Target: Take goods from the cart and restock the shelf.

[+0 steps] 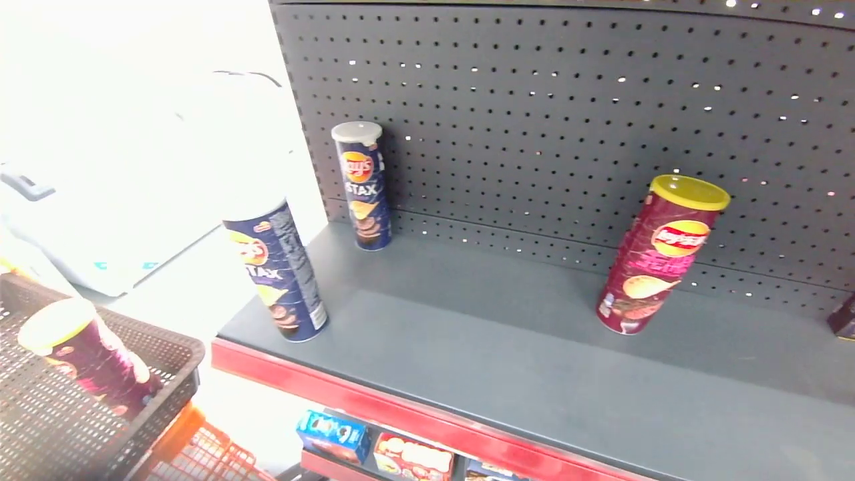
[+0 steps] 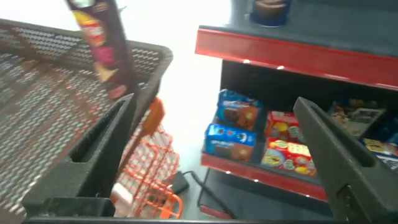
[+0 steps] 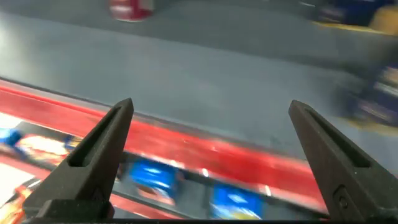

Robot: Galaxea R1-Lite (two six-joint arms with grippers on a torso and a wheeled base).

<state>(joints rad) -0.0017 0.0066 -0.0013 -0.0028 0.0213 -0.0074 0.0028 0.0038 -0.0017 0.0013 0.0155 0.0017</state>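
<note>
Left pincer (image 2: 214, 101) and right pincer (image 3: 211, 104) gape apart; maroon, yellow-lidded can (image 1: 87, 357) leans in mesh cart (image 1: 175, 366).

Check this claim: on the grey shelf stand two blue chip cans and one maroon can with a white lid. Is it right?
No. The head view shows the maroon can with a yellow lid, not white; both blue chip cans stand on the grey shelf.

We are in a shop: a grey retail shelf (image 1: 507, 347) with a pegboard back (image 1: 568, 100) carries 3 chip cans (image 1: 658, 257), boxed snacks (image 1: 334, 434) line the lower shelf (image 2: 261, 174), and a mesh cart basket (image 1: 180, 361) stands beside.
</note>
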